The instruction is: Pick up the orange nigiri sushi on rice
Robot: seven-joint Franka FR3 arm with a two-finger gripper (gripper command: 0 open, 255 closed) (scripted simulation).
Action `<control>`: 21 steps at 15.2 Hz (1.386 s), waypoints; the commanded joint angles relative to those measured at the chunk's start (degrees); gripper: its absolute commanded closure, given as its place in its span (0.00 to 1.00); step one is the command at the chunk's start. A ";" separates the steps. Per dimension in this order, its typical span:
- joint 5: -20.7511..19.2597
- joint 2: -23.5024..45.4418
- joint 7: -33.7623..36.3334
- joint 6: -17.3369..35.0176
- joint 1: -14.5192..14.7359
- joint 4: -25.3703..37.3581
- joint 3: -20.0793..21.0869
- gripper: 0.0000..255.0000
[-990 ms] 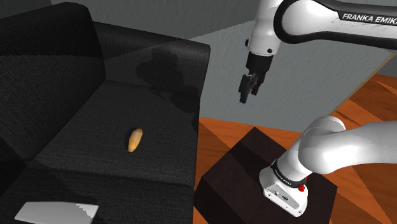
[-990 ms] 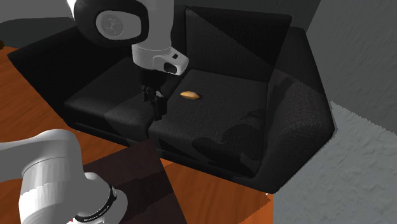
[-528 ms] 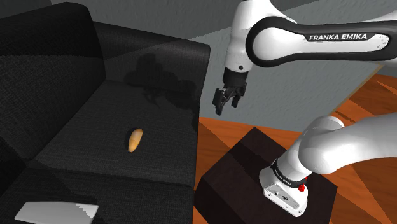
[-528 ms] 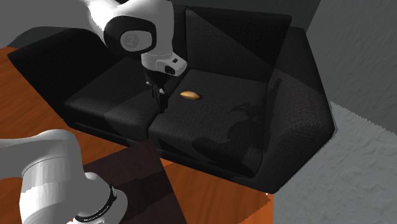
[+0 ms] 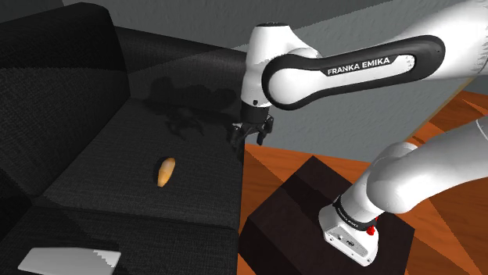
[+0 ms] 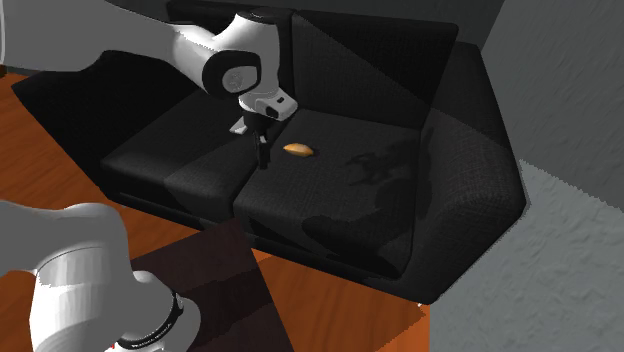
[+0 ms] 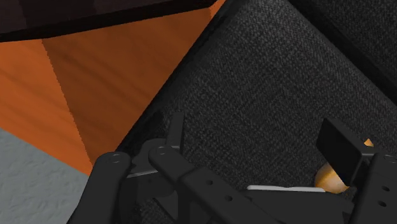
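Shoulder view, target: the orange nigiri [image 5: 165, 172] lies flat on the black sofa [image 5: 94, 203] seat, left of centre, untouched.
Shoulder view, me: my jaws hang at mid-frame over the seat's right edge, well apart from the nigiri. I judge I'm held high to clear the cushion while crossing.
Second exterior view: my jaws point down just left of the nigiri [image 6: 298, 150], upper centre, above the seat.
Wrist view: my jaws stand open with nothing between them. The nigiri [image 7: 331, 178] peeks out at lower right, and the orange floor [image 7: 95, 83] shows at upper left.
Change: in the last half second I've swung left and lower toward the sofa, and the nigiri hasn't moved.
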 commanded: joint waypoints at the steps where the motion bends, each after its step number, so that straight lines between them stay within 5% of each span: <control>1: -0.81 4.42 4.57 3.37 -0.41 2.02 2.48 0.00; 10: -14.61 26.79 27.01 14.52 -0.82 14.24 8.15 0.00; 15: -24.18 39.24 38.95 16.41 3.41 24.13 5.60 0.00; 21: -31.22 52.90 48.77 15.50 10.11 38.89 0.37 0.00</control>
